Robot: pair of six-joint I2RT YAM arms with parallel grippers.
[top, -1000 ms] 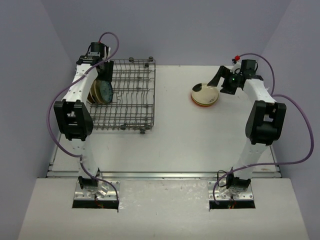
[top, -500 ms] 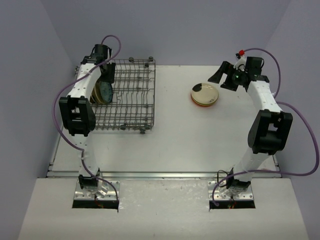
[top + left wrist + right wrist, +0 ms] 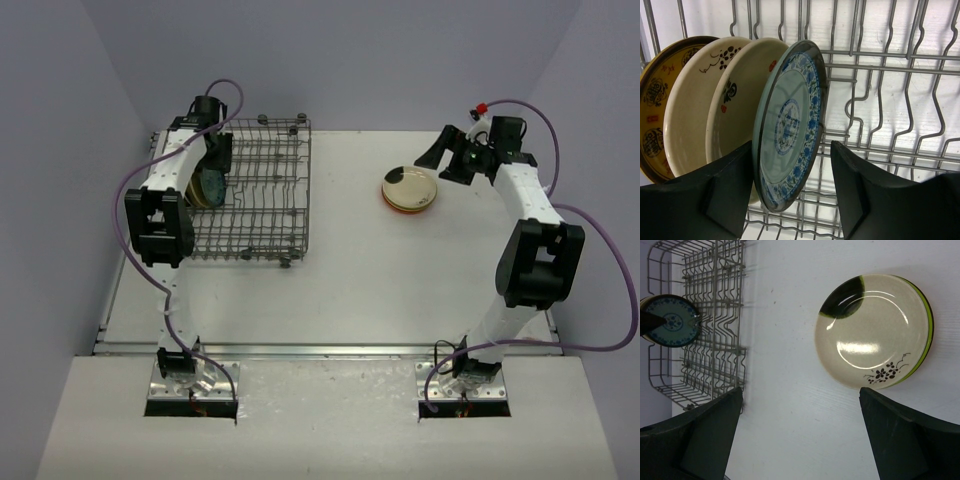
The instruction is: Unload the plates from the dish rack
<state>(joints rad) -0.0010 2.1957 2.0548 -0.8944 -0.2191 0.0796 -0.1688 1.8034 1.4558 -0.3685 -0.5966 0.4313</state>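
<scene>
Rack side: left gripper [image 3: 791, 165] part-open, fingers [image 3: 715, 200] straddling the teal-patterned plate [image 3: 787, 125], which stands upright in the dish rack [image 3: 890, 90]; gap visible on the right finger's side, so not clamped. Table [image 3: 790, 315] side: right gripper [image 3: 800, 390] wide, empty, hovering near the stack of plates [image 3: 872, 335]

- No word, number or brand can be read in any view.
- Yellow-brown plate [image 3: 652, 115], farthest from the teal-patterned plate [image 3: 790, 135]: dark round emblems like characters, not legible.
- Beige plate [image 3: 740, 115], just beside the teal-patterned plate: small red stamp-like marks, too small to read.
</scene>
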